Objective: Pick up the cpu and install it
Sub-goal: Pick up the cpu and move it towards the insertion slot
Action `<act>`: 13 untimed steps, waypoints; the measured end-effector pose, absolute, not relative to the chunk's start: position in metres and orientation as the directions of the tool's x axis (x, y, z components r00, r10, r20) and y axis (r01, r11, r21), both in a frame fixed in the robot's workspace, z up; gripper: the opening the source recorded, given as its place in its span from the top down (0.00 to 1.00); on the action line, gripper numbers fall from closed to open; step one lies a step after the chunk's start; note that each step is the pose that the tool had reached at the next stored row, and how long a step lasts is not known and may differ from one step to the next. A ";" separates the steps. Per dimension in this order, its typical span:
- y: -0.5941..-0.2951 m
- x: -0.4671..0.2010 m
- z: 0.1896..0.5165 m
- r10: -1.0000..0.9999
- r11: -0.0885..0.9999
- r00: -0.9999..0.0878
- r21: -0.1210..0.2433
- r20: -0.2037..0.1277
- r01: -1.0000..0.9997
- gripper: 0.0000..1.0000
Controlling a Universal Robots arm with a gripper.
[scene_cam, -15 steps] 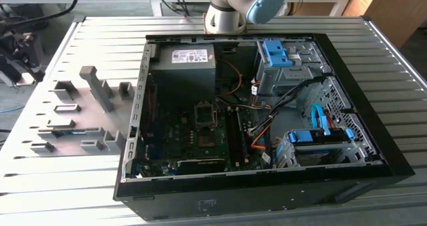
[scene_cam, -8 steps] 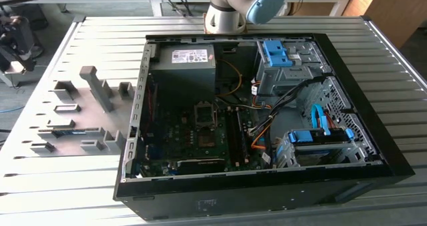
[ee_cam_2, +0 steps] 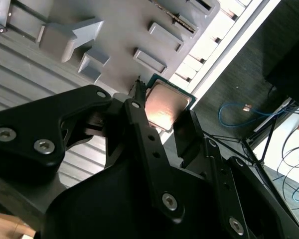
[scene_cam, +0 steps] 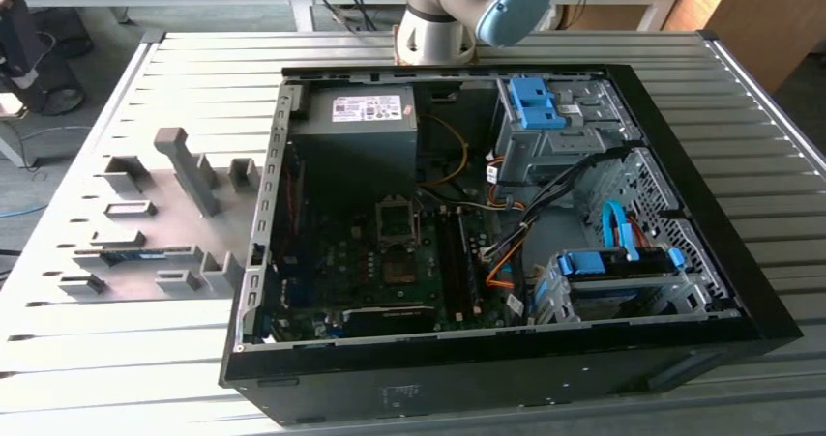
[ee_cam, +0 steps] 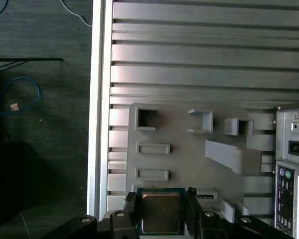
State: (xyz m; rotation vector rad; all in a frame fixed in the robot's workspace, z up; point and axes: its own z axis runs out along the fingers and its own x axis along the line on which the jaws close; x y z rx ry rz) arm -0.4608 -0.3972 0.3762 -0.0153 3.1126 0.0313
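Claw (ee_cam: 161, 208) closed narrow on the cpu (ee_cam: 162, 214), held above the grey holder tray (ee_cam: 189, 159)

In both wrist views the two black fingers (ee_cam: 192, 205) press on opposite edges of the cpu, its pale metal top facing the cameras and a green rim showing. Beneath the claw lies the tray with its raised blocks and slots, resting on the slatted metal table (ee_cam: 199, 50); past the tray, off to one side of the claw, stands the open computer case (scene_cam: 516, 388)
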 end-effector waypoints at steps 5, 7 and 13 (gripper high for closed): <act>-0.397 -0.461 0.376 -0.010 1.000 -1.000 0.020 -0.029 -0.010 0.53; -0.397 -0.461 0.376 -0.010 1.000 -1.000 0.020 -0.029 -0.010 0.53; -0.397 -0.448 0.377 -0.010 1.000 -1.000 0.019 -0.028 -0.010 0.53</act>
